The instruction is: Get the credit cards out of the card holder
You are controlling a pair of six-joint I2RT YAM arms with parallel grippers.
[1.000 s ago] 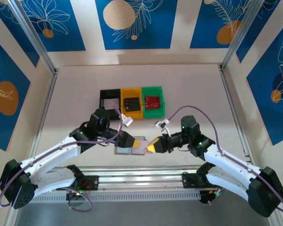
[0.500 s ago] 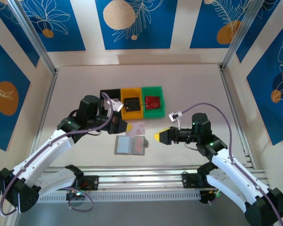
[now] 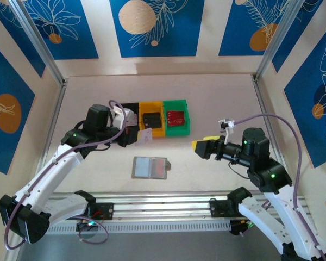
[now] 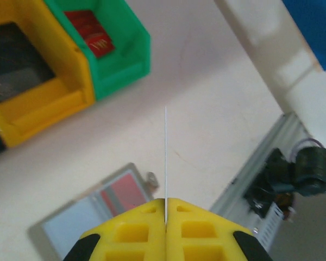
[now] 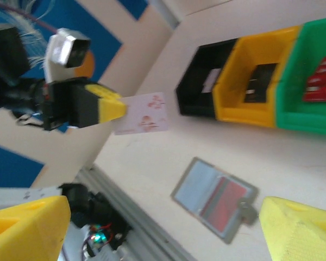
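Left claw: the left claw [image 3: 133, 136] is pinched shut on a pale card [image 3: 145, 136] with red marks. In the left wrist view that card [image 4: 165, 155] shows edge-on as a thin white line rising from between the closed yellow fingers [image 4: 146, 228].
Right claw: the right claw [image 3: 202, 147] stands wide and empty, right of centre in the top view.
Card holder: the card holder [image 3: 150, 167] lies open and flat on the table [image 3: 217, 103], lower centre of the top view, with its long axis running left to right. It touches neither claw.
Card inside: a red card [image 3: 159, 168] sits in the holder's right-hand half, the side toward the right claw.
Bins: the black bin [image 5: 206, 81], yellow bin [image 3: 152, 120] and green bin [image 3: 175, 117] stand in a row above the holder.
Key relation: the held card hangs just below the seam between the black and yellow bins, so the black bin is up and slightly left of it.
Nearer arm: the left claw is closest to the bins. For the red card, the right claw is probably better placed, up and to its right.
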